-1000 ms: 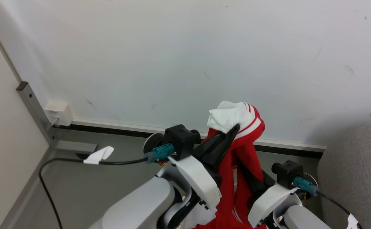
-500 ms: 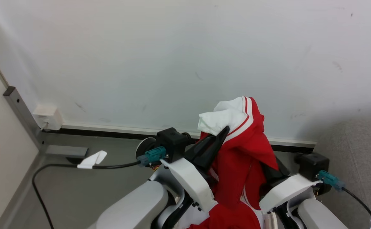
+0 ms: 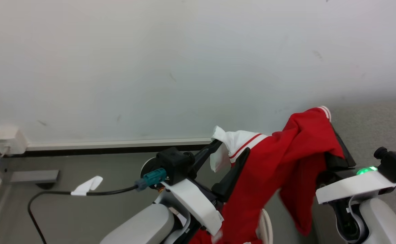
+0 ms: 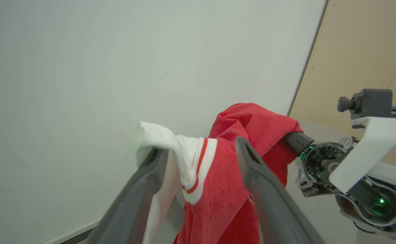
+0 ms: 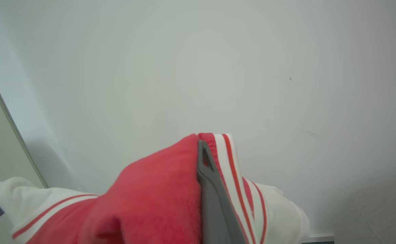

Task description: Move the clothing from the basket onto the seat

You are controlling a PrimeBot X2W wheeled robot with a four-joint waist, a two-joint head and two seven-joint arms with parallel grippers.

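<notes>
– Where is the clothing (image 3: 286, 159)?
– In the air. It's a red bundle with white striped trim, slung between the left gripper (image 3: 232, 146) and the right gripper (image 3: 335, 145). Its right end is near the seat (image 3: 381, 125), and the rest hangs over the floor (image 3: 99, 176).
– Is it held firmly?
– The left fingers are spread apart, with the white cuff only draped over one. The right one is shut and pinches the red cloth.
– What could go wrong?
– I'd say slipping. With nothing pinched on the left, a swing toward the seat could drop that end on the floor. The long hanging tail could also snag.
– And the count?
– One bundle, though I can't say whether that's one garment or more. Two grippers, one seat, one cable (image 3: 113, 191).
</notes>
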